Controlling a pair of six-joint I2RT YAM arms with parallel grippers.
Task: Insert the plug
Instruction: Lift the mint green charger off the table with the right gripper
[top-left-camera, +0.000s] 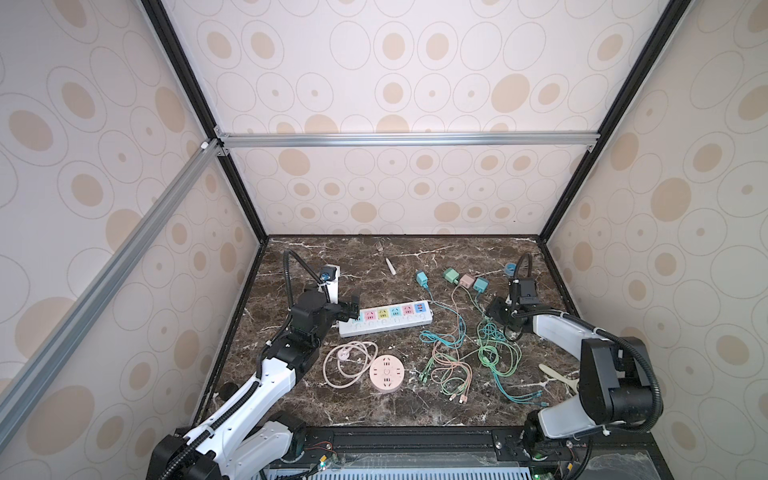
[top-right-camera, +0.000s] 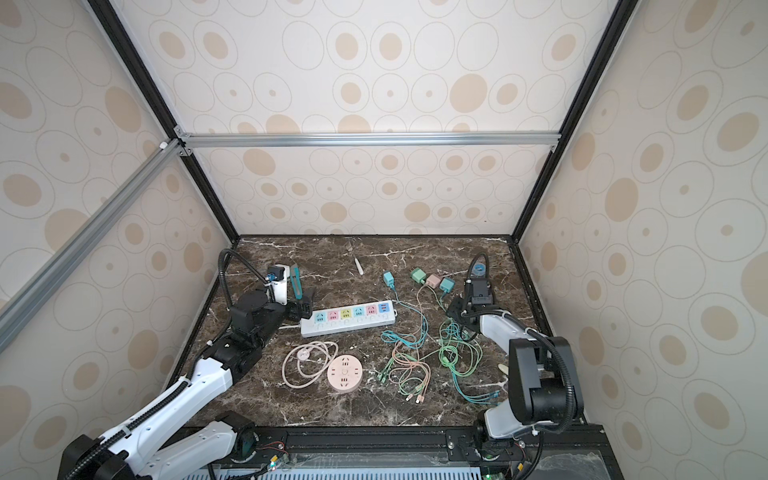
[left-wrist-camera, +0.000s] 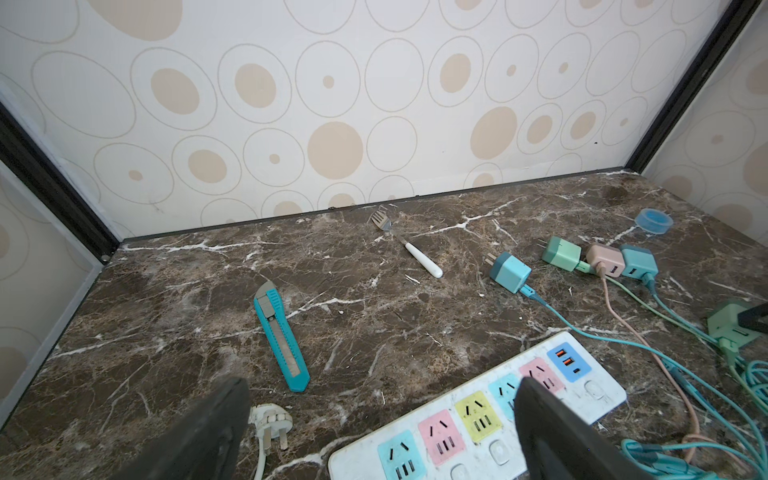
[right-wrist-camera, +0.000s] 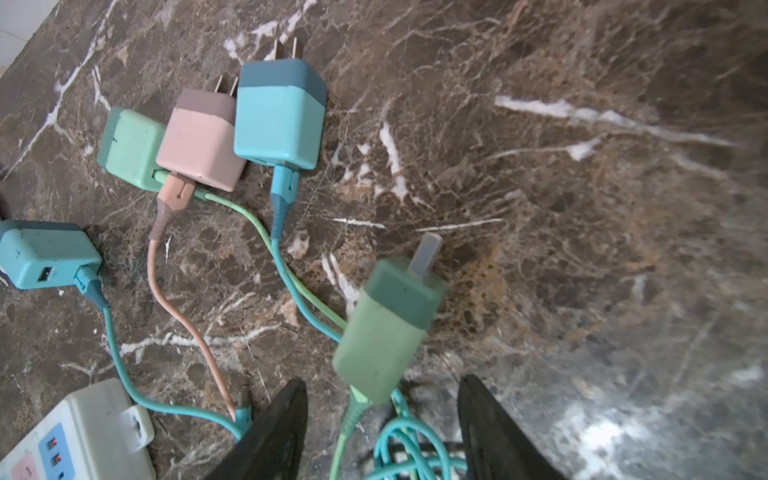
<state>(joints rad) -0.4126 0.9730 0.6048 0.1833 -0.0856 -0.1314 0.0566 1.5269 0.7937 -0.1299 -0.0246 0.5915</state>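
You have the power strip (top-left-camera: 384, 320) lying across the middle of the worktop (top-left-camera: 374, 411), with the round socket hub (top-left-camera: 387, 372) in front of it and the fork (top-left-camera: 390, 266) behind it. Right of the strip lies the cable tangle (top-left-camera: 488, 353). Behind that tangle, a lone charger (top-left-camera: 422, 279) sits left of three chargers (top-left-camera: 467, 281) bunched together.

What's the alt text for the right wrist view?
A green charger plug sits between the open jaws of the right pincer, over a dark marble table. A pink charger, a blue charger and a power strip lie nearby.
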